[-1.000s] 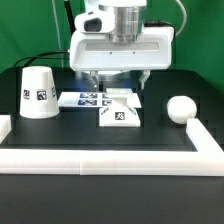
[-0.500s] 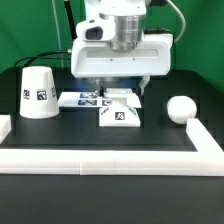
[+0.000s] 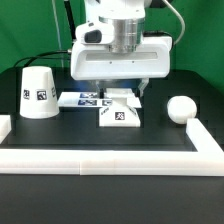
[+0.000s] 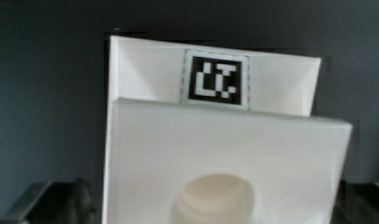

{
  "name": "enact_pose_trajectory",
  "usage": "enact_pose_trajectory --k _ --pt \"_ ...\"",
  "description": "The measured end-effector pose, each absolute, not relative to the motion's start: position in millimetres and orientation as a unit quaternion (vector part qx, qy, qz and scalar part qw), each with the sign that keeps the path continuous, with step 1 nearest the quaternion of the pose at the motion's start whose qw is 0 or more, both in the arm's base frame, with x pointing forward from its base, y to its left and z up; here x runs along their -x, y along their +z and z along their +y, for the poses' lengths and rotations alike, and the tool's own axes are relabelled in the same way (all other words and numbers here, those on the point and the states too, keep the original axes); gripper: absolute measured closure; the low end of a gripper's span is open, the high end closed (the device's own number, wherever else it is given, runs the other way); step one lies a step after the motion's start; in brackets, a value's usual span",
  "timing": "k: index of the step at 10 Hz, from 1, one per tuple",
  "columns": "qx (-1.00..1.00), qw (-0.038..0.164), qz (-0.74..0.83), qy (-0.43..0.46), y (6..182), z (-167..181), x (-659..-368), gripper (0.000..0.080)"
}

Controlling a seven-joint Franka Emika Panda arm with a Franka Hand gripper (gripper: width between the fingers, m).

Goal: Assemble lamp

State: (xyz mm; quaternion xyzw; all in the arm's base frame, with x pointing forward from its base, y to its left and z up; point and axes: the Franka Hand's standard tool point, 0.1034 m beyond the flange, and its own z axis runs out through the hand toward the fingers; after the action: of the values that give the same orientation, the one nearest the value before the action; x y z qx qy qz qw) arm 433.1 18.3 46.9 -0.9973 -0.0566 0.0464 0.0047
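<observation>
Lamp base (image 3: 118,114) sits mid-frame in the exterior view, with the shade (image 3: 38,93) at the exterior view's left and the bulb (image 3: 180,108) at its right. Judged light, stiff, smooth plastic; best gripped across the flat side faces. Gripper (image 3: 115,88) hovers over the base, jaws spread, holding nothing. Square tags (image 4: 214,76) only; no readable writing.

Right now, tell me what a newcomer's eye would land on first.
The big white end effector hangs open over the blocky lamp base at mid-table. The cup-like shade stands toward the exterior view's left, the round bulb toward its right, both apart from the lamp base.
</observation>
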Motion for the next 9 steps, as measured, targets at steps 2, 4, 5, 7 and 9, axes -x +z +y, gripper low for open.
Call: enact_pose_trajectory --k 2,4,5,7,9 --pt "0.997 0.005 -0.057 0.046 47.0 18.3 -433.2 0.0266" --pt "0.997 0.005 -0.057 0.046 46.9 18.3 -433.2 0.0265" --pt "0.997 0.005 -0.057 0.046 46.9 18.3 -433.2 0.0265" --pt "0.997 0.005 -0.057 0.046 46.9 18.3 -433.2 0.0265" --pt "0.997 0.005 -0.057 0.046 46.8 20.9 -437.1 0.0265"
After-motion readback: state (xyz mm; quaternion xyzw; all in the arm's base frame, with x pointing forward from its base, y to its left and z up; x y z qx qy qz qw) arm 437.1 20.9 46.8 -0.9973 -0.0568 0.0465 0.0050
